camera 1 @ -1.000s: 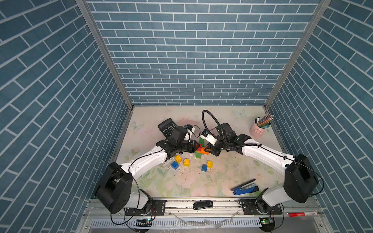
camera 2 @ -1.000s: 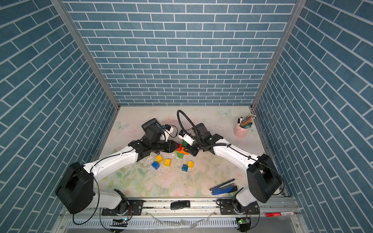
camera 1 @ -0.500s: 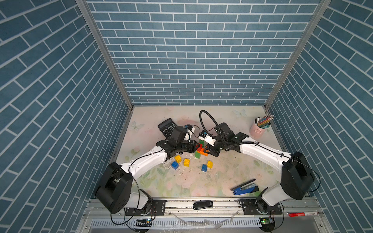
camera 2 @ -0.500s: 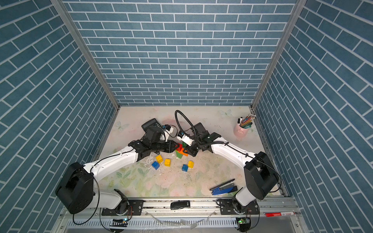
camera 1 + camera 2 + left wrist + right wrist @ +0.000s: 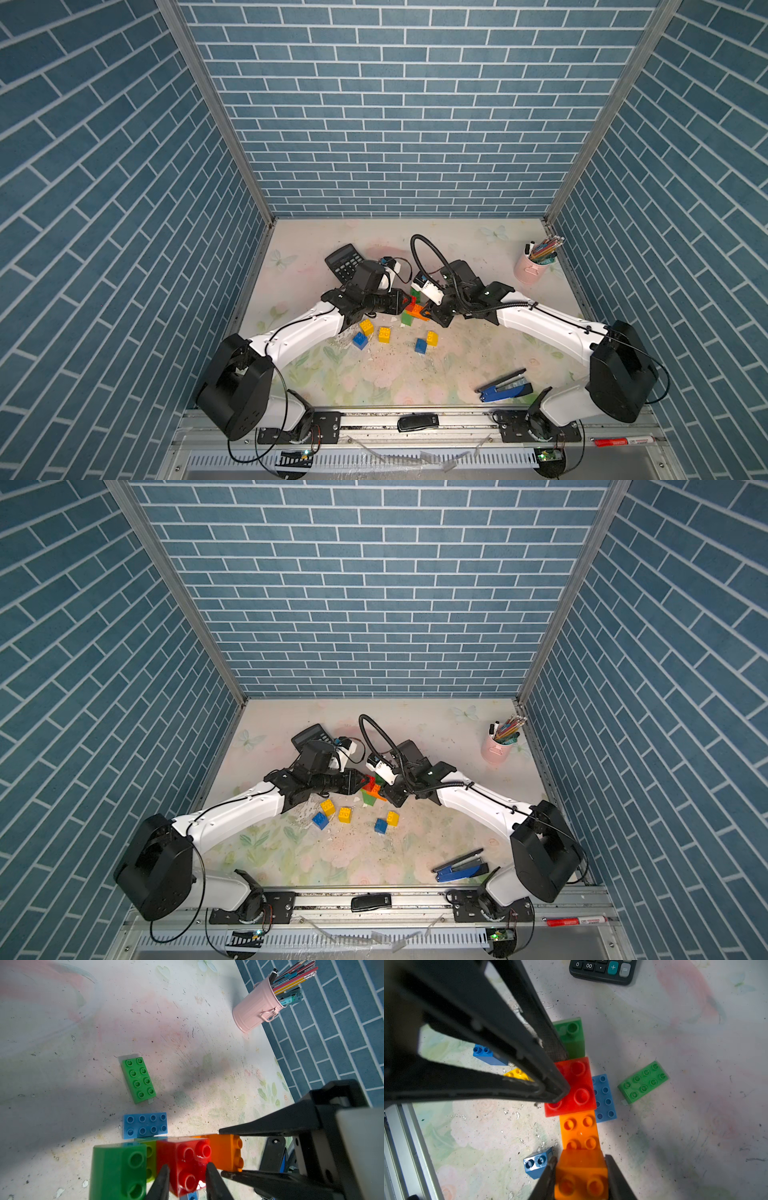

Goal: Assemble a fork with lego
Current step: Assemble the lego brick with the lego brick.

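Note:
A row of joined lego (image 5: pixel 413 309) hangs just above the table in both top views, held between my two grippers. My left gripper (image 5: pixel 187 1167) is shut on its red brick (image 5: pixel 187 1153), which sits between a lime brick (image 5: pixel 151 1159) with a green brick (image 5: pixel 118 1172) and the orange end (image 5: pixel 226 1153). My right gripper (image 5: pixel 580 1158) is shut on the orange brick (image 5: pixel 581 1172) at the row's other end. Below lie a blue oblong brick (image 5: pixel 604 1097) and a green oblong brick (image 5: pixel 643 1081).
Loose yellow bricks (image 5: pixel 385 334) and blue bricks (image 5: pixel 360 340) lie in front of the grippers. A black calculator (image 5: pixel 345 262) is behind the left arm. A pink cup of pens (image 5: pixel 532 266) stands at the back right, and a blue stapler (image 5: pixel 503 386) lies near the front right.
The right arm has edged a little to the left, toward the left gripper. Both grips hold as before.

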Tool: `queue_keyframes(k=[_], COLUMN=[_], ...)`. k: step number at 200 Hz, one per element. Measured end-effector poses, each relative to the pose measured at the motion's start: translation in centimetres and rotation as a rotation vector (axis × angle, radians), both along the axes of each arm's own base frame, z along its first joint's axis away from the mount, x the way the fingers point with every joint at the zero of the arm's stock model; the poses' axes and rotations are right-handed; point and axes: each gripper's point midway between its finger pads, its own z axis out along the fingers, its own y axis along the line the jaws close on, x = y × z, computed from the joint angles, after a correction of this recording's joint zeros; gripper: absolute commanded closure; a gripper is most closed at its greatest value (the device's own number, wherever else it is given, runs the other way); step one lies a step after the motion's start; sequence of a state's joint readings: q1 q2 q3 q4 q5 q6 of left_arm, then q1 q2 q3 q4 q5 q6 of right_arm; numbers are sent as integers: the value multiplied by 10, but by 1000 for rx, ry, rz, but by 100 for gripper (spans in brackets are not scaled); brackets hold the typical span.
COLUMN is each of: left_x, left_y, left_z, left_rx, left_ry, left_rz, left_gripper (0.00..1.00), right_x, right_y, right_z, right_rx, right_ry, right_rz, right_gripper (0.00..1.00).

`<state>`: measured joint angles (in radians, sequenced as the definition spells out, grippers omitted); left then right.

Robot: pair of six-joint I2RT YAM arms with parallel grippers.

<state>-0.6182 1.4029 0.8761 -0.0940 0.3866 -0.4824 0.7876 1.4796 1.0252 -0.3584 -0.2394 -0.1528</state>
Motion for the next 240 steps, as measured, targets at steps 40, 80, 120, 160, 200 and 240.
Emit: queue_keyframes(k=[40, 80, 120, 160, 200, 240], left_x=[0, 1, 0, 0, 0, 1], left_y=[0, 1, 3, 3, 3, 3], left_z=[0, -1, -1, -1, -1, -1], left_rx=[0, -3, -4, -5, -5, -6], left_ry=[-1, 0, -2, -2, -2, 0], left_rz=[2, 3, 5, 5, 5, 5], left_gripper=[69, 69, 69, 69, 69, 69], right_x=[1, 1, 1, 1, 1, 4], right_y=[2, 7, 9, 9, 9, 12], right_z=[1, 1, 2, 1, 0, 0], right_rx=[9, 30, 39, 37, 34, 31], right_ry=[-5, -2, 1, -1, 2, 4], right_rz=[3, 16, 22, 21, 21, 23], right_gripper=[100, 100, 100, 100, 100, 100])
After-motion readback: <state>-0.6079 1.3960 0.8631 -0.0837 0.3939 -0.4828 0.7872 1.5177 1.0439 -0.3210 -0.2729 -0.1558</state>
